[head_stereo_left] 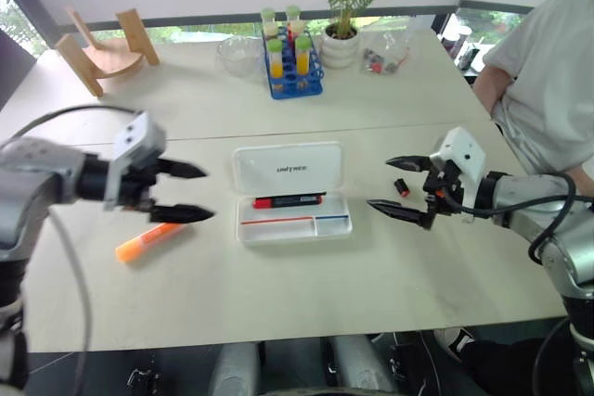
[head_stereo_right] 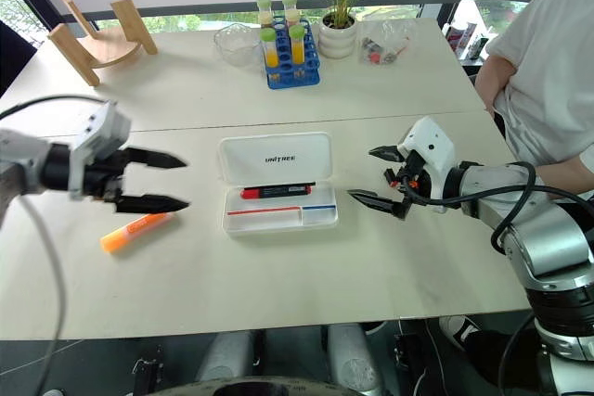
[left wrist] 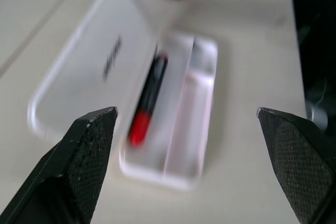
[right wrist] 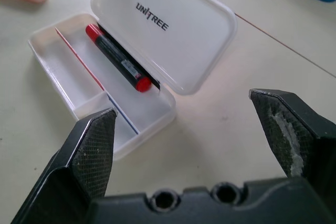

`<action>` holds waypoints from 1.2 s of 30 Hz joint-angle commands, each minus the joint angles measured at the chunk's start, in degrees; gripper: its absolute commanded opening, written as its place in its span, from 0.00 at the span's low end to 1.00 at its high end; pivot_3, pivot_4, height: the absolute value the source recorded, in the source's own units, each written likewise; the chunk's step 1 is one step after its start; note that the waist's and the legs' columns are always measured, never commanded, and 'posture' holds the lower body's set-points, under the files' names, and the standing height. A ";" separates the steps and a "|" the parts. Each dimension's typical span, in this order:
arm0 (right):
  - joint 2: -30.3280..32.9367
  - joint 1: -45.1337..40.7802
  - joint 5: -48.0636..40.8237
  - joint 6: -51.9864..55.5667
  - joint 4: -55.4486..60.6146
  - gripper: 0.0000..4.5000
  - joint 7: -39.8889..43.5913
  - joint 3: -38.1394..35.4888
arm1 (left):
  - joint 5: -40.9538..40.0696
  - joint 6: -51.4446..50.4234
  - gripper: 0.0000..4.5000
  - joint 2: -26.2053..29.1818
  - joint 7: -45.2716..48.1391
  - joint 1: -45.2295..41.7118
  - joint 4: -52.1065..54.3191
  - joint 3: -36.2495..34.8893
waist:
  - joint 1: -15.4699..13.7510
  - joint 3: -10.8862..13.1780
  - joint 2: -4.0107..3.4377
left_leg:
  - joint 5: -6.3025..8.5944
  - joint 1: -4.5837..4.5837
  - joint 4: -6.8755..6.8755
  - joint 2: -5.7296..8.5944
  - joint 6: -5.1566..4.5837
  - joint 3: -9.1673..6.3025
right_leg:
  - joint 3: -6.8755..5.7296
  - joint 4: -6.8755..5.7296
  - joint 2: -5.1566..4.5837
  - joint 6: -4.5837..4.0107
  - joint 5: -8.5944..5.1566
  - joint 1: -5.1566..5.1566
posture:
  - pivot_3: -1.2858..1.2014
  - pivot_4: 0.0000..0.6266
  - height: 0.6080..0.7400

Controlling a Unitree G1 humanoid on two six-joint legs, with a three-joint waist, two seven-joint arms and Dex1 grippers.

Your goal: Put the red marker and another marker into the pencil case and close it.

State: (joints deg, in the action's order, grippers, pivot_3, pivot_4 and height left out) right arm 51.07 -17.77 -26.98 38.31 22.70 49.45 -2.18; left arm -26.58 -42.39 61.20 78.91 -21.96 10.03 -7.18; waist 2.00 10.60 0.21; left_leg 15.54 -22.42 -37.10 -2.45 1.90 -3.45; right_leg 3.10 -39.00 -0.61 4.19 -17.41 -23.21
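Pale tabletop (head_stereo_left: 390, 294), bright windows along the far side; a test-tube rack (head_stereo_left: 293, 67), potted plant (head_stereo_left: 345, 6) and wooden stand (head_stereo_left: 102, 53) at the far edge, a person (head_stereo_left: 548, 81) seated far right. I see the pencil case (head_stereo_left: 292, 194) lying open mid-table, the red marker (head_stereo_left: 288, 200) already in its far tray. Second step in hand, I judge: the orange highlighter (head_stereo_left: 148, 241) lies loose left of the case. My left gripper (head_stereo_left: 181, 194) hovers over it, fingers spread, empty; right gripper (head_stereo_left: 401, 188) waits right of the case, also spread. Next: lower left, pinch the highlighter.
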 commanded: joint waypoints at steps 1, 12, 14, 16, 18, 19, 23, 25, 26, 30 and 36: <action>0.27 -1.07 0.29 -1.23 0.79 1.00 0.85 -0.57 | 6.91 11.08 0.98 3.36 -3.07 7.10 -4.94 -4.06 | -0.17 0.01 0.02 | 0.00 0.00 -0.02 0.00 0.00 0.02 | 0.01 0.00 -0.01 0.00 0.00 0.01 | 0.52 0.24 1.00; 1.12 -3.38 0.61 -0.49 -0.31 1.00 3.10 0.19 | 10.29 26.05 0.98 -4.88 -10.30 18.03 -12.57 -4.96 | -1.13 0.06 0.07 | 0.01 -0.03 0.00 -0.03 0.00 0.12 | 0.03 0.02 -0.05 -0.02 -0.01 -0.05 | 0.52 0.24 1.00; 1.45 -3.58 0.65 -0.31 -0.36 1.00 3.52 -0.01 | 11.72 29.04 0.98 -6.40 -10.78 17.87 -15.53 -3.48 | -1.11 0.06 0.07 | 0.01 -0.02 0.01 -0.04 0.00 0.11 | 0.02 0.02 -0.03 -0.03 -0.01 -0.06 | 0.52 0.24 1.00; 1.73 -3.72 0.75 -0.10 -0.26 1.00 3.71 -0.20 | 14.08 32.73 0.98 -7.34 -11.40 17.67 -19.47 -1.61 | -1.10 0.06 0.06 | 0.01 -0.01 0.02 -0.03 0.00 0.12 | 0.02 0.02 -0.03 -0.03 -0.01 -0.06 | 0.52 0.24 1.00; 2.03 -3.77 0.73 0.07 -0.20 1.00 3.86 -0.50 | 16.14 36.45 0.98 -7.92 -11.74 17.48 -23.80 -0.07 | -1.10 0.04 0.04 | 0.01 -0.02 0.02 -0.03 -0.01 0.12 | 0.02 0.02 -0.02 -0.03 -0.01 -0.06 | 0.52 0.24 1.00; 2.21 -3.73 0.68 0.11 -0.20 1.00 3.92 -0.67 | 16.76 37.92 0.86 -8.22 -11.98 17.27 -25.67 0.43 | -1.10 0.00 -0.02 | 0.01 0.01 0.02 -0.03 -0.01 0.12 | 0.02 0.01 -0.03 -0.03 -0.01 -0.04 | 0.52 0.24 1.00; 2.63 -3.54 0.73 0.21 -0.13 1.00 3.89 -1.07 | 17.15 41.44 0.46 -8.84 -11.48 16.23 -31.53 1.95 | -1.08 -0.20 -0.37 | 0.01 0.15 0.02 -0.04 -0.01 0.12 | 0.03 0.00 -0.02 -0.04 -0.01 0.07 | 0.52 0.24 1.00; 2.80 -3.40 0.75 0.25 -0.06 1.00 3.87 -1.27 | 16.73 42.18 0.25 -8.74 -10.70 16.12 -32.53 2.34 | -1.03 -0.27 -0.48 | 0.01 0.21 0.02 -0.04 -0.01 0.12 | 0.03 -0.03 0.01 -0.05 0.00 0.10 | 0.52 0.24 1.00; 2.85 -3.34 0.75 0.27 -0.05 1.00 3.84 -1.36 | 16.30 42.08 0.18 -8.51 -10.28 16.17 -32.34 2.32 | -1.01 -0.32 -0.57 | 0.01 0.24 0.02 -0.04 -0.01 0.12 | 0.03 -0.04 0.01 -0.05 0.00 0.13 | 0.52 0.24 1.00; 3.00 -3.22 0.77 0.23 -0.15 1.00 3.71 -1.56 | 13.15 39.73 0.18 -7.99 -8.32 15.02 -28.65 1.45 | -0.87 -0.37 -0.64 | 0.01 0.31 0.02 -0.05 -0.01 0.14 | 0.06 -0.05 0.02 -0.05 0.00 0.17 | 0.52 0.24 1.00; 2.20 -3.41 1.29 0.06 -0.21 1.00 2.61 -1.52 | 5.48 24.35 0.18 -11.79 -5.33 3.14 -9.20 7.76 | -2.34 -0.20 -0.33 | -0.01 -0.05 -0.09 -0.02 0.02 -0.04 | -0.11 -0.05 0.01 -0.02 0.01 0.04 | 0.52 0.24 1.00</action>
State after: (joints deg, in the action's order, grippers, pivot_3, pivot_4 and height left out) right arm 53.24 -20.48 -25.91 38.91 21.57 52.54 -2.28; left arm -18.29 -14.45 49.63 72.67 -15.30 -5.99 -1.12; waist -0.34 10.40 -0.12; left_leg 15.53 -22.49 -37.24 -2.46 1.93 -3.48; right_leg 2.99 -39.04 -0.61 4.18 -17.39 -23.16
